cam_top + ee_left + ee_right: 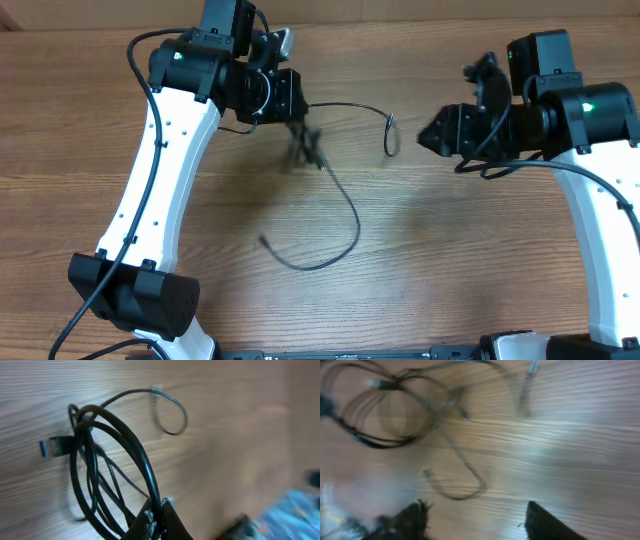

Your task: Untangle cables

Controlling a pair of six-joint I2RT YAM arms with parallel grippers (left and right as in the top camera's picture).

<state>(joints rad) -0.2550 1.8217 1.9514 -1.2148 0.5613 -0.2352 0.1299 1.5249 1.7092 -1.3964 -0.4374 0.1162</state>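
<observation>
**Left fingers** (175, 527): clenched on the coiled cables (115, 460), several turns pinched together. The coil hangs off them near the desk's (480, 260) far edge, left of centre.

**Right fingers** (410, 522): spread, empty.

One thin tail (345, 225) trails to the desk's middle.

**Risk:** pulling with the turns pinched together would likely cinch the knot. The USB plug (52, 447) may snag in a loop. With nothing anchoring it, the whole bundle would merely drag.

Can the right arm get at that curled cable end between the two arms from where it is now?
Probably yes. The right gripper is open and faces the curled cable end, with only table showing between them. The left gripper holds the cable bundle farther off, so it shouldn't block.
</observation>
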